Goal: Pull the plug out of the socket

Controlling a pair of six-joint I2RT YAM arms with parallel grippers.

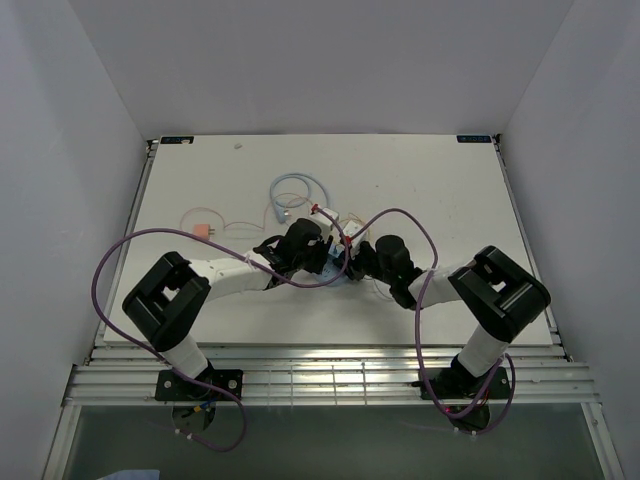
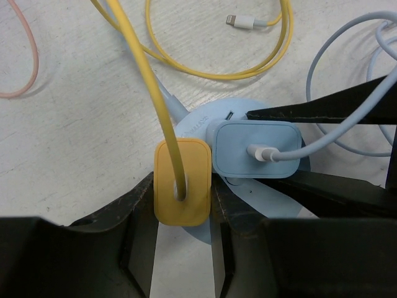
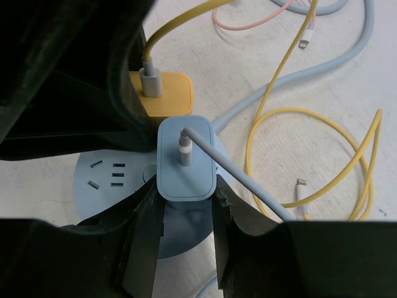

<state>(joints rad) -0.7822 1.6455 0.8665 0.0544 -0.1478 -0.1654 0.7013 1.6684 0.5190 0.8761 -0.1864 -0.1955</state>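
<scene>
left wrist view: one socket (image 2: 201,121), a round light-blue puck, lies flat on the white table (image 2: 74,112). two plugs stand in it just beside each other: a yellow plug (image 2: 182,180) and a blue plug (image 2: 257,149). a yellow cable (image 2: 217,74) leaves the first and a pale-blue cable (image 2: 317,56) leaves the second, while one pink cable (image 2: 31,56) lies apart. the left gripper (image 2: 182,205) is clenched on the yellow plug. the right gripper (image 3: 185,208) grasps the blue plug. the socket sits directly under both grippers.
</scene>
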